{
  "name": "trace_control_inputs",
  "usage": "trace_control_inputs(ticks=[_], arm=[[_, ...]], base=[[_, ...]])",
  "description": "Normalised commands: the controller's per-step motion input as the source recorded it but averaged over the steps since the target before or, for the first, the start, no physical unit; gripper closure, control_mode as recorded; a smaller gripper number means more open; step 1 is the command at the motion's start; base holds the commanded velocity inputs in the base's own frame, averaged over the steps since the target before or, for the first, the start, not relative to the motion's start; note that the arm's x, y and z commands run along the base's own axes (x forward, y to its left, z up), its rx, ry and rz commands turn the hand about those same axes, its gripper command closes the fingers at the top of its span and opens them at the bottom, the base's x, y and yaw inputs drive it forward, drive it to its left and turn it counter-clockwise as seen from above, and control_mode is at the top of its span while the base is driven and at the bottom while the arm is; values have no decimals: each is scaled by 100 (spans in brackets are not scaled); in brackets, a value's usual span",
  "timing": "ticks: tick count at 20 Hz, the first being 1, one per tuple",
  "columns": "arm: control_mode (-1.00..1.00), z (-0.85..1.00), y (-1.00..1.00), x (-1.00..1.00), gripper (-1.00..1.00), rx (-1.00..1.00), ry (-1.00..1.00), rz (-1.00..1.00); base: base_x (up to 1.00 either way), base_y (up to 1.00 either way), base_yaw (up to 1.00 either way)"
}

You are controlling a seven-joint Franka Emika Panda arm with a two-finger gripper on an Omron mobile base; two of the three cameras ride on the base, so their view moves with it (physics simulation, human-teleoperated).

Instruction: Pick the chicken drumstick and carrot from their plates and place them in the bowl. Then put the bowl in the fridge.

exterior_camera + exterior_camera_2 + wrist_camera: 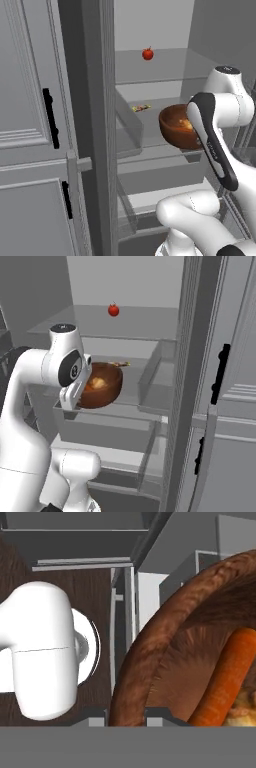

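The coppery brown bowl (174, 126) (106, 387) is inside the open fridge (150, 75), over the middle glass shelf; I cannot tell if it rests on it. My gripper (127, 721) is shut on the bowl's near rim (145, 657), and in the right base view the hand meets the bowl's left side. In the bowl lie the orange carrot (226, 674) and the golden chicken drumstick (244, 708) (98, 383). My forearm hides the bowl's right part in the left base view. The plates are out of view.
A red round fruit (147, 53) (113, 310) sits on the upper shelf. A small yellowish item (141, 107) lies behind the bowl. The cupboard doors with black handles (50, 117) (220, 373) stand shut beside the compartment. Drawers (160, 175) sit below.
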Motion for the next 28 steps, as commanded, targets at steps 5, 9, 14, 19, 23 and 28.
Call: trace_control_inputs(ticks=[5,9,14,19,23,28], arm=[[100,0,0,0,100,0,0,0],[100,0,0,0,100,0,0,0],[-100,-17,-3,18,100,0,0,0],[-100,-53,-12,48,100,0,0,0],[-100,-20,-54,66,100,2,0,0],[-100,-21,-34,93,100,1,0,0]], base=[[55,-25,0],[49,-4,0],[28,-2,0],[0,0,0],[0,0,0],[0,0,0]])
